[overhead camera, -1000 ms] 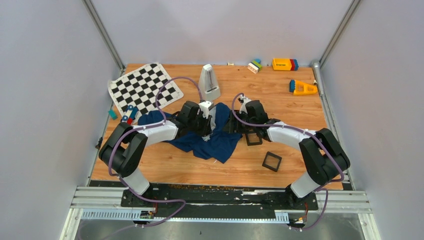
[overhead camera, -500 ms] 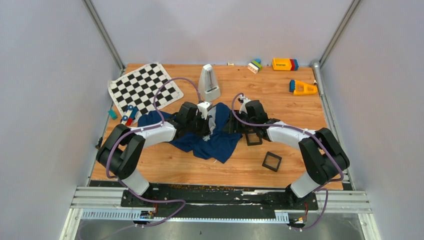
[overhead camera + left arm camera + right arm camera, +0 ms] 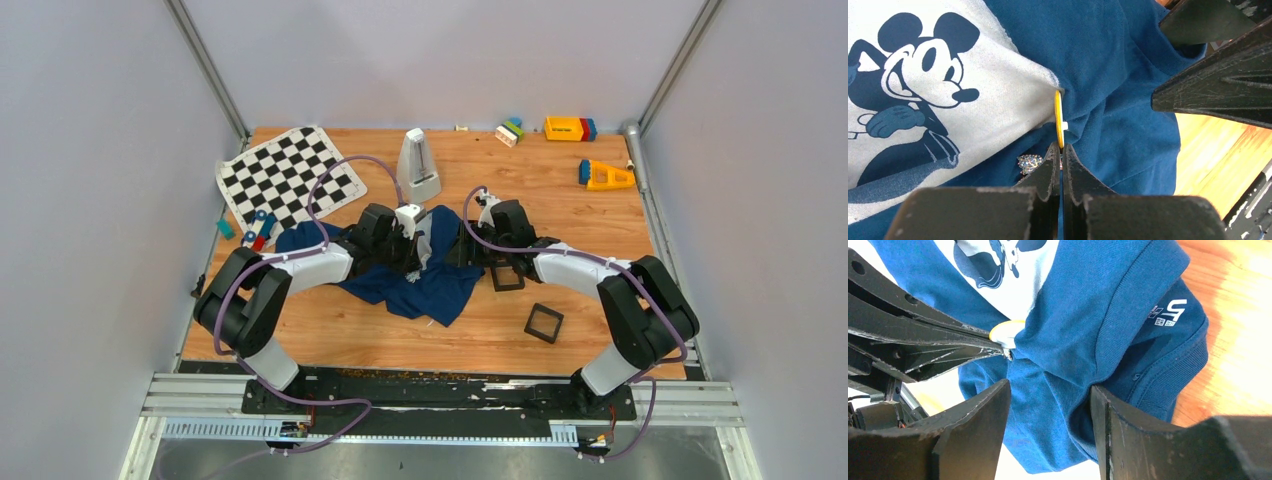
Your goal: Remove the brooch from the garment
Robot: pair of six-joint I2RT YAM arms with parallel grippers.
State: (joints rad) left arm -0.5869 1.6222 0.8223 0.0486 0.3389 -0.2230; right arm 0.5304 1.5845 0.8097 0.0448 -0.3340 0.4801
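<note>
**Left tool pinches the brooch at the corner of the print patch**

The garment [image 3: 425, 285], a navy T-shirt, lies crumpled about the middle of the counter [image 3: 580, 210], between the two arms. The left tool [image 3: 1060, 147] is closed. Its two fingers [image 3: 1045, 172] are pressed together, with their tips on the lower end of the brooch [image 3: 1059, 116].

The brooch is a thin yellow-gold disc, seen edge-on from the left wrist, with a small white part at its side. It sits at the corner of the grey-white Mickey Mouse patch [image 3: 948, 120], where the patch meets the blue cloth, and the cloth is drawn into folds toward it. Just left of the fingertips a small glittering piece [image 3: 1029, 162] lies on the cloth; what it is cannot be told.

The right tool [image 3: 1049, 387] is spread open with a raised fold of blue cloth between its fingers, close beside the collar [image 3: 1158, 340]. Whether its fingers press the cloth cannot be told.

One black square frame [image 3: 544, 322] lies toward the near right corner, apart from the garment. The chequered cloth [image 3: 290, 178] lies at the far left corner.
</note>
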